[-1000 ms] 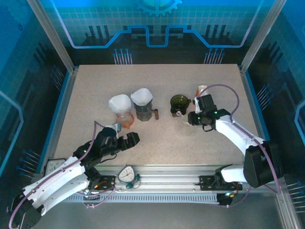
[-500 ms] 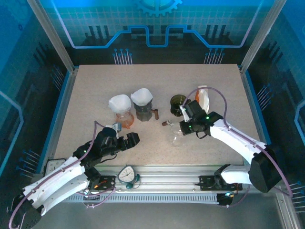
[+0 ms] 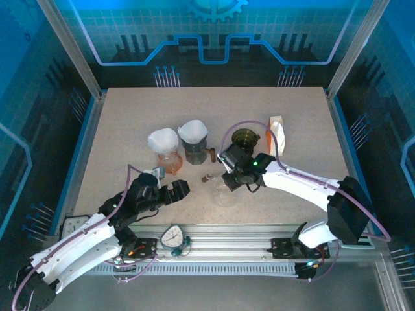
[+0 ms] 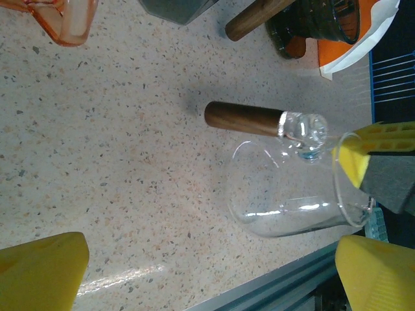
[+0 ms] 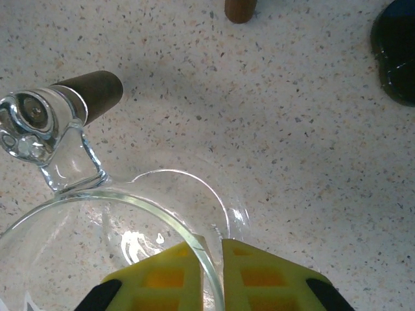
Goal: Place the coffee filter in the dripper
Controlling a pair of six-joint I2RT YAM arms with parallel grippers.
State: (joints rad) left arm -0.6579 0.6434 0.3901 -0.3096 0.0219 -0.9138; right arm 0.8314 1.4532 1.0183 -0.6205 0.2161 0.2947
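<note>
A clear glass dripper with a brown wooden handle sits tilted, low over the middle of the table. My right gripper is shut on its rim, one yellow finger inside and one outside. White coffee filters sit in an orange dripper and in a grey dripper to its right. My left gripper stands open to the left of the glass dripper, nothing between its fingers.
A dark green dripper stands just behind my right gripper, and an orange and white filter pack lies at its right. The grey dripper's wooden handle points to the right. A gauge sits on the front rail.
My right arm has carried the glass dripper leftward and nearer, from beside the dark green dripper to the table's middle. The left arm has stayed put.
</note>
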